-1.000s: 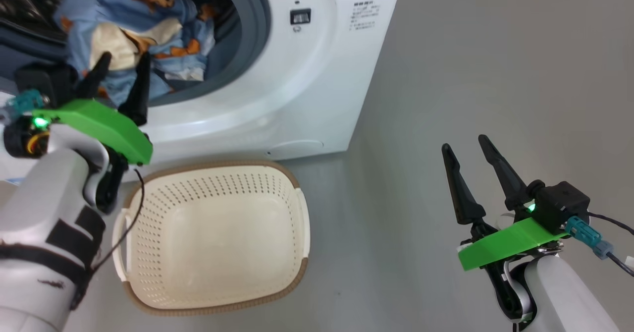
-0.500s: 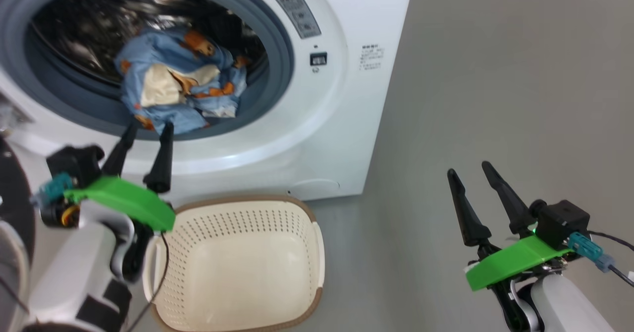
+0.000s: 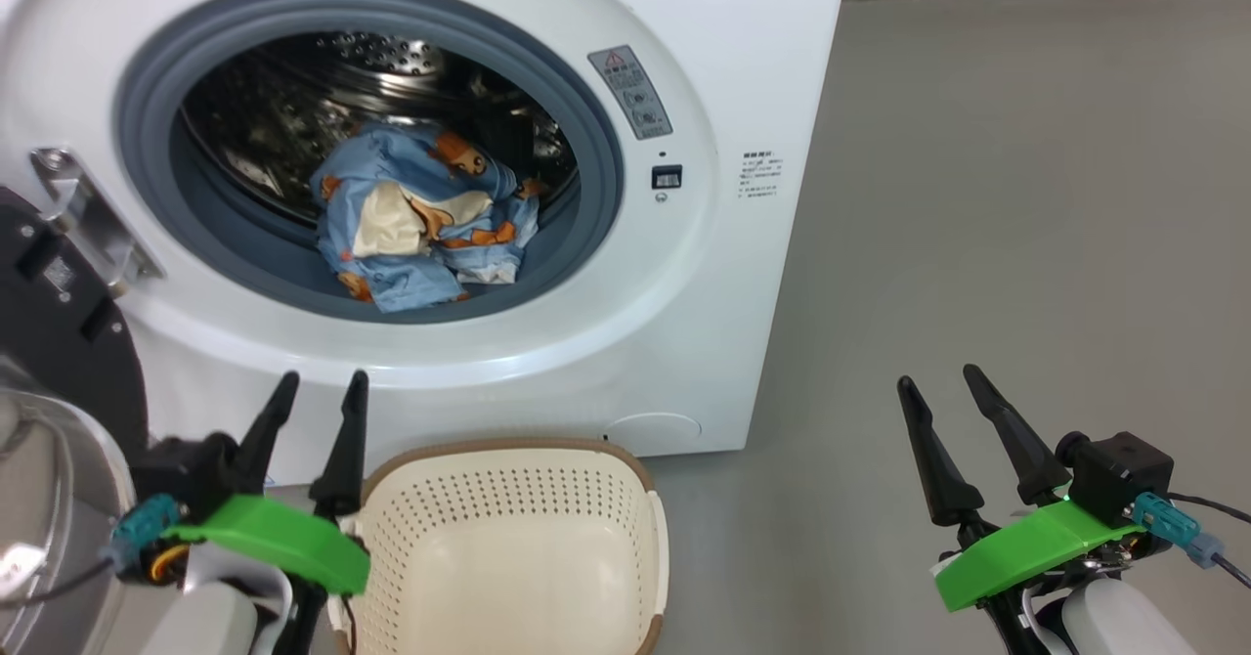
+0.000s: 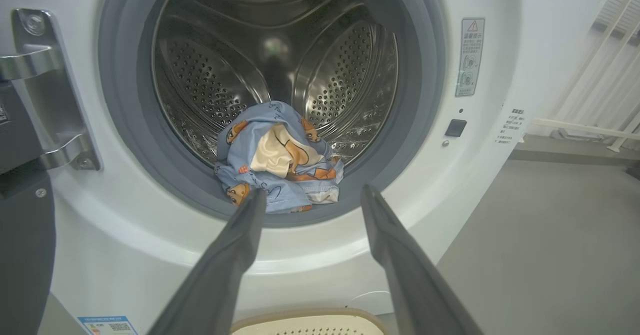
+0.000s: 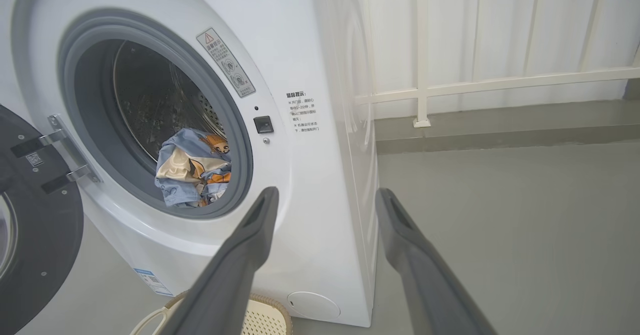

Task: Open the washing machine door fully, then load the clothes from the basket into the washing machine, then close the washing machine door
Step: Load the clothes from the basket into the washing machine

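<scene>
Bottom of frame: we hold left gripper (image 3: 324, 381) and right gripper (image 3: 936, 377) open and empty either side of the empty basket (image 3: 508, 446). Loading seems done. Centre, beyond: clothes (image 3: 420, 215) in the drum (image 3: 391, 59). Door (image 3: 59, 342), left edge, awaits closing.

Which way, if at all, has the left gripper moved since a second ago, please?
Yes: the left gripper has withdrawn back and away from the big white washing machine's grey rubber gasket, toward the cream perforated plastic basket.
</scene>
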